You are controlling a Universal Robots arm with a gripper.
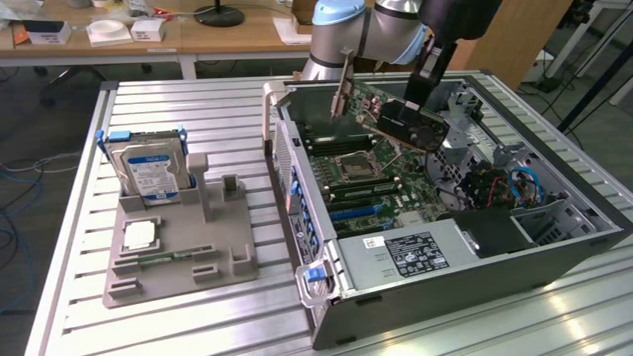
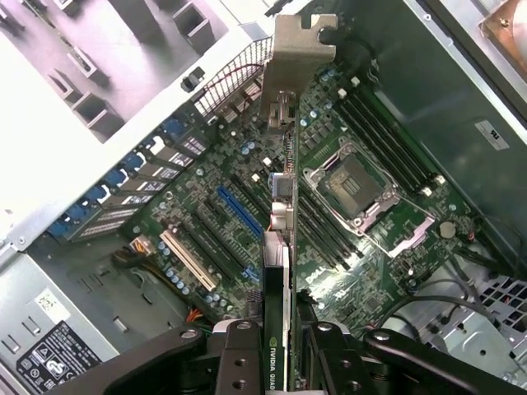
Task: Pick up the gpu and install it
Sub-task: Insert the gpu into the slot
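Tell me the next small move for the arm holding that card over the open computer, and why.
Probably turn the gpu to line up with the slots and bring it over its slot before lowering it. The gripper is shut on it above the motherboard inside the open case; in the exterior view it hangs tilted, its bottom edge clear of the board, so it sits in no slot yet.
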